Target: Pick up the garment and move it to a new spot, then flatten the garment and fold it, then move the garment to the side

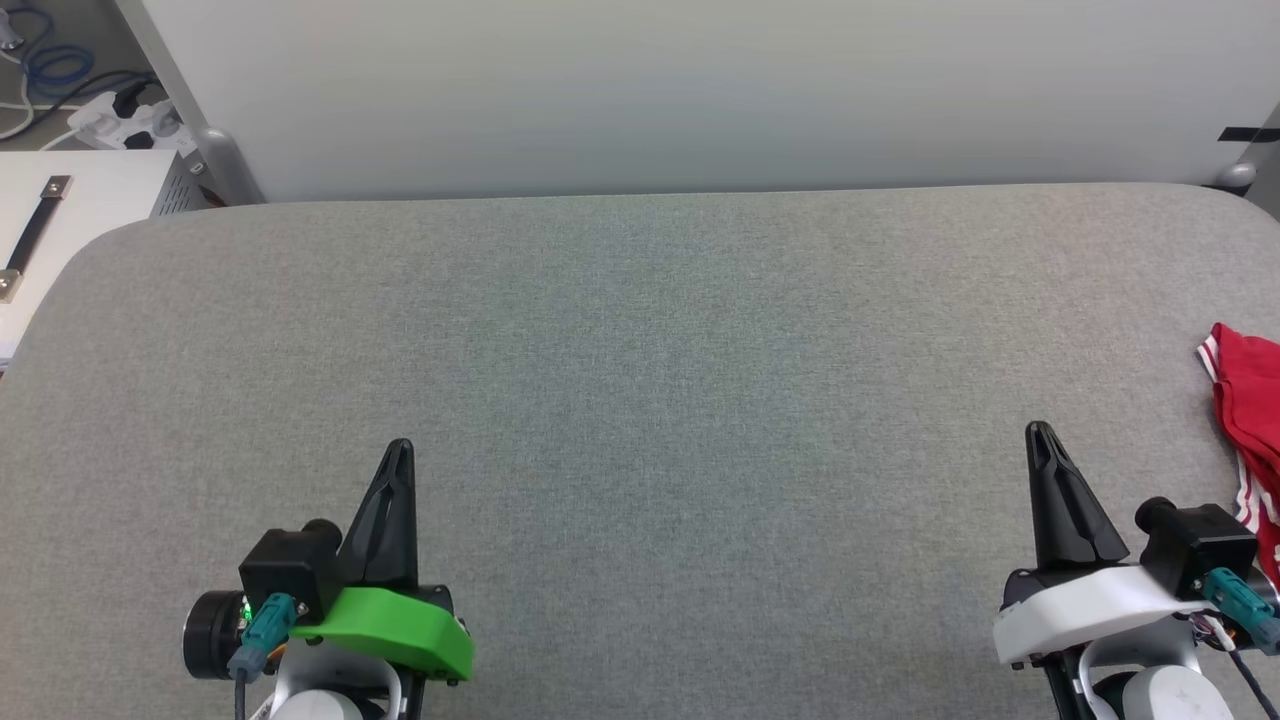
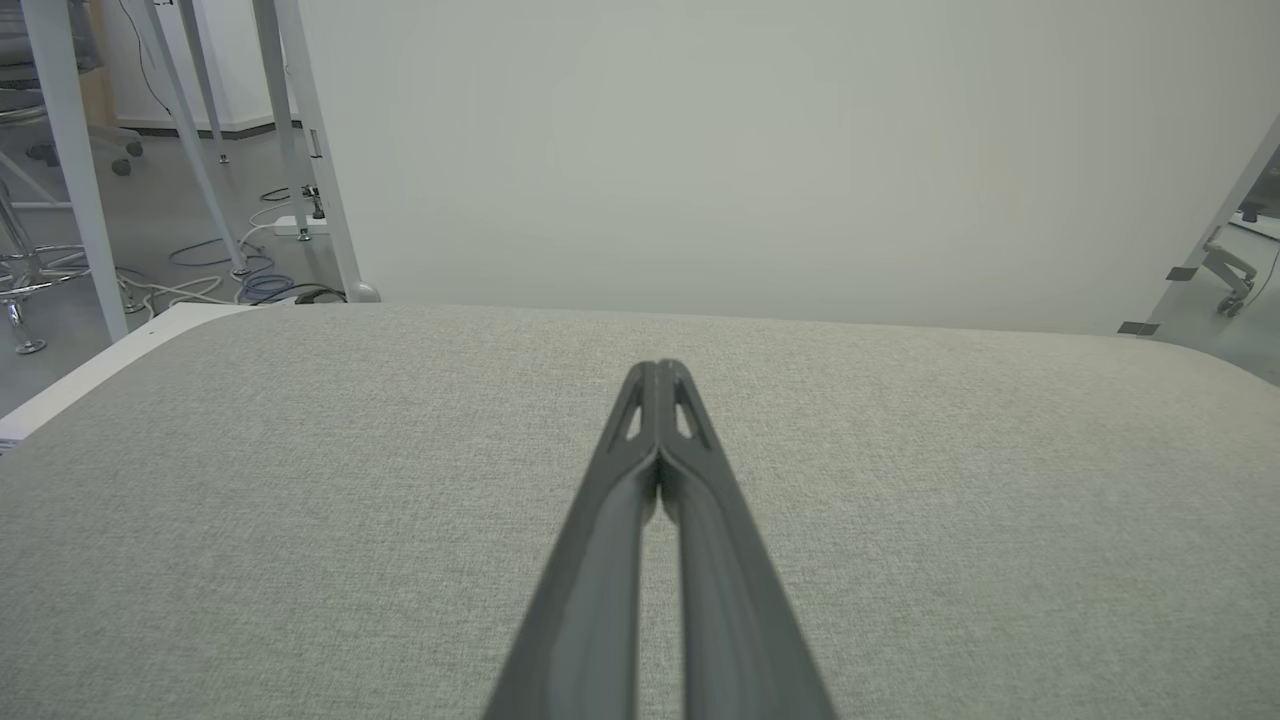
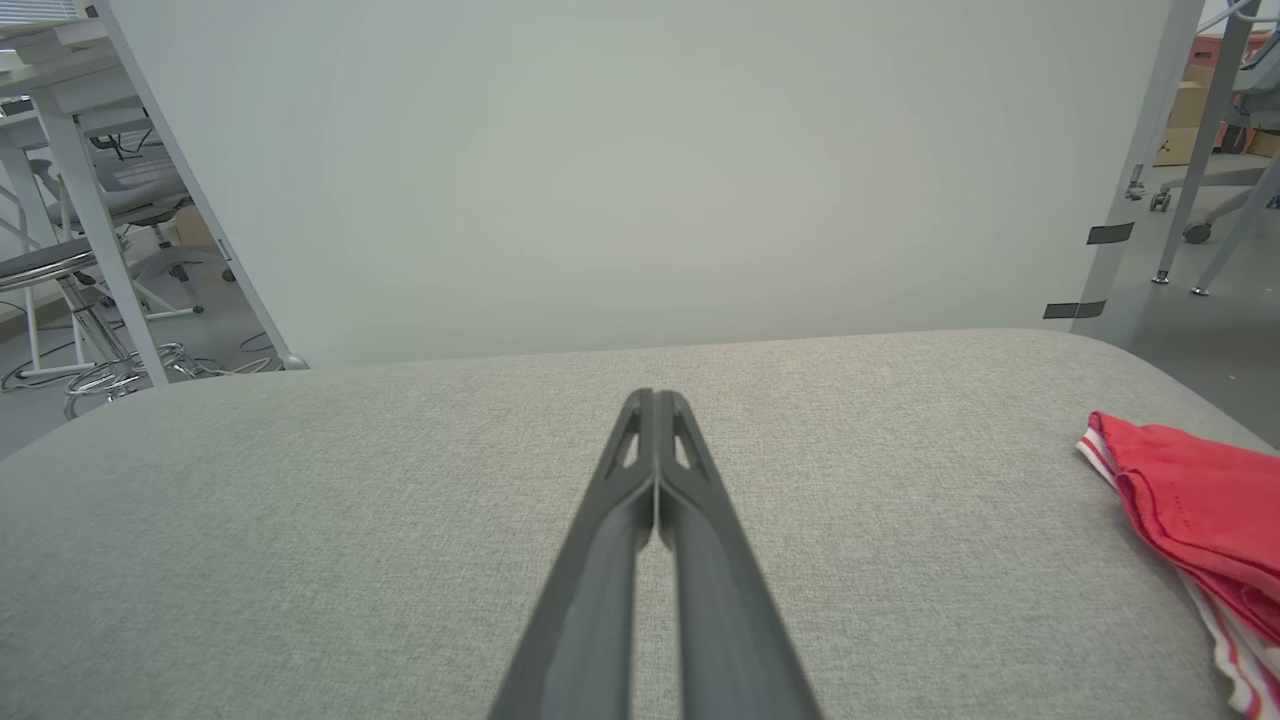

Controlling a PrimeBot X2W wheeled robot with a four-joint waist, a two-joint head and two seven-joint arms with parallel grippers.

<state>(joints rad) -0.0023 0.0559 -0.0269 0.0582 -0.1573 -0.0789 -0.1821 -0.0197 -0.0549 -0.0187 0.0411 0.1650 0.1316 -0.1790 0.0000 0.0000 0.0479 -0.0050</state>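
- The left end effector (image 1: pixel 400 450) sits over the near-left part of the tabletop (image 1: pixel 640 350). Its two long dark fingers are pressed together at the tips and hold nothing.
- In the left wrist view the left end effector (image 2: pixel 658 372) points toward the far edge of the grey fabric-covered tabletop (image 2: pixel 300 480), with the fingers meeting at the tips. The tips hang well above the cloth.
- The right end effector (image 1: pixel 1040 432) sits over the near-right part of the tabletop. Its fingers are also drawn fully together and it is empty.
- In the right wrist view the right end effector (image 3: pixel 655 398) is near the garment but not touching it.
- The garment (image 1: pixel 1250 400) lies folded at the right edge of the tabletop and runs out of the head view. It is red, with red-and-white striped trim along its edges.
- In the right wrist view the garment (image 3: pixel 1190 500) lies folded along the right edge of the tabletop (image 3: pixel 300 520).
- A green cover (image 1: pixel 390 625) caps the left wrist and a white cover (image 1: pixel 1090 605) caps the right.
- A pale panel (image 1: pixel 700 90) stands along the far edge, with a strip of black tape (image 1: pixel 1248 134) at its right side.
- A white power strip (image 1: pixel 120 122) and a blue cable (image 1: pixel 55 65) lie beyond the far-left corner.
- A cardboard box (image 3: pixel 1180 125) stands on the floor past the panel. The dark print on it is too small to read.
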